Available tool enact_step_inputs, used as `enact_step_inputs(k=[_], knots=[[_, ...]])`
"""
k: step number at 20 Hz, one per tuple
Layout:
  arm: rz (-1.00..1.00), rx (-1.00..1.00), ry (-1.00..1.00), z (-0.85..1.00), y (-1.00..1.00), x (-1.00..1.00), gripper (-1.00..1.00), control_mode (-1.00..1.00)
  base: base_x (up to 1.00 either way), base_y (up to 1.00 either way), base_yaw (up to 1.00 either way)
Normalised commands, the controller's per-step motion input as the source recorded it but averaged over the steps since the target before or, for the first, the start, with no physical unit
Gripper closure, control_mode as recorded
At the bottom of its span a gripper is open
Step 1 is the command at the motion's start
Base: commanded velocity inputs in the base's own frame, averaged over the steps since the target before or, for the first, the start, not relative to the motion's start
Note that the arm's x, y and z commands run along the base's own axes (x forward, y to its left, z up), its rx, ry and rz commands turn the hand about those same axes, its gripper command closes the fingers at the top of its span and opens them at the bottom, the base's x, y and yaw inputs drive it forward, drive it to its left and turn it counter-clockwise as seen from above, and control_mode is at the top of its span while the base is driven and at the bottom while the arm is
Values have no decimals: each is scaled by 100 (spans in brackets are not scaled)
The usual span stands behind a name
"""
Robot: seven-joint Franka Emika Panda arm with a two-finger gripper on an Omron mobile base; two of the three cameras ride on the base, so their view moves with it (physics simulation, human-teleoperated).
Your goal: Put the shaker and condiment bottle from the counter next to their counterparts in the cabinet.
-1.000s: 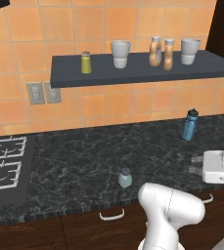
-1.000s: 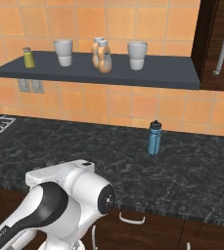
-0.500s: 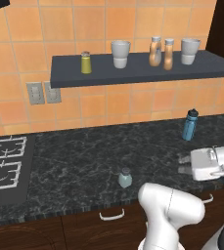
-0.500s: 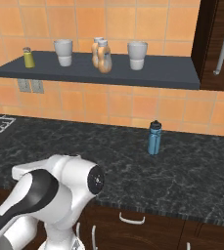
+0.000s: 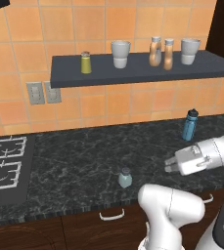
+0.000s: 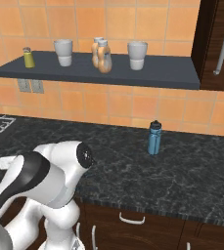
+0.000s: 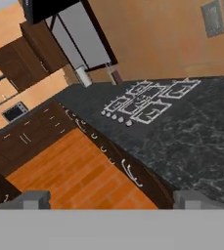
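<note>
The white arm's claw (image 5: 168, 165) is seen at 3 o'clock in the left base view, held level above the surface (image 5: 84, 156) and pointed toward 9 o'clock; nothing is held, and in the hand view its two finger tips (image 7: 33, 199) are set wide apart at the bottom corners. The pale blue-grey shaker (image 5: 125, 177) is seen standing upright near the front edge of the black speckled surface, at about 8 o'clock from the claw and apart from it. A gas hob (image 5: 3, 163) is set into the surface at 9 o'clock. A blue bottle with a black cap (image 5: 190, 125) is seen farther back, near the tiled wall. On the dark grey shelf (image 5: 138, 68) above, the yellow-green shaker (image 5: 86, 62) is seen at the left, then a pale cup (image 5: 120, 53). The curvy orange bottle (image 5: 155, 51) and the slim amber condiment bottle (image 5: 168, 54) stand just beside each other, and a second cup (image 5: 190, 51) is placed at the right.
</note>
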Motion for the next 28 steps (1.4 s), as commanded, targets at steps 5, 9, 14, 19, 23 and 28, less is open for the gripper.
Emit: enact_step_inputs(k=[5, 9, 14, 19, 23, 28], knots=[[0, 0, 2, -5, 24, -2, -100, -100, 0, 0, 0], [0, 0, 6, -14, 29, -4, -100, -100, 0, 0, 0], [0, -3, 14, -33, 37, -10, -100, -100, 0, 0, 0], [0, -9, 12, -20, 9, 0, -100, -100, 0, 0, 0], [0, -5, 0, 1, 0, 0, -100, -100, 0, 0, 0], [0, -4, -2, 6, -12, 0, -100, -100, 0, 0, 0]])
